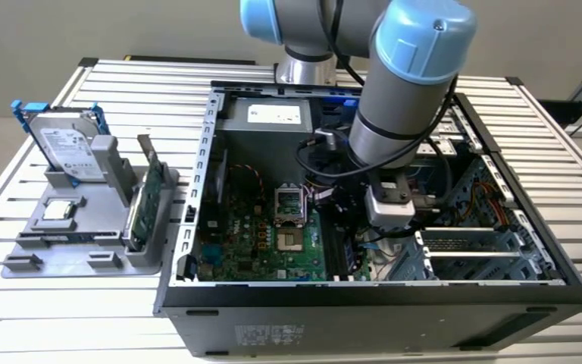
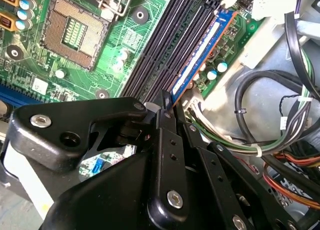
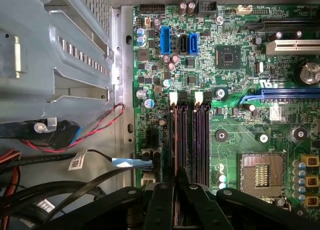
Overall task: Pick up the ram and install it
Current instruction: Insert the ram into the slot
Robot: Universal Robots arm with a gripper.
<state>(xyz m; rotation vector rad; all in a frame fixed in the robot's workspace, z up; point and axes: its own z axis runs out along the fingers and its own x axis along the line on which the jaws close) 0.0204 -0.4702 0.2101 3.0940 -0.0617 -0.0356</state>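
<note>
Just beyond the gripper (image 2: 167,102) tips, inside the open computer case (image 1: 205,189): the ram (image 2: 200,59), edge-up in the outermost memory slot. Fingers drawn close together on its near end. Probably light, stiff, fragile; best pinched by the thin top edge.

Exterior view overlooks the open case (image 1: 372,296); both wrist views hover close over its motherboard (image 3: 240,89).

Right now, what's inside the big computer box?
Inside the computer case lies a green motherboard. The ram stands in a memory slot, with the gripper at its end. The arm covers parts behind it.
</note>
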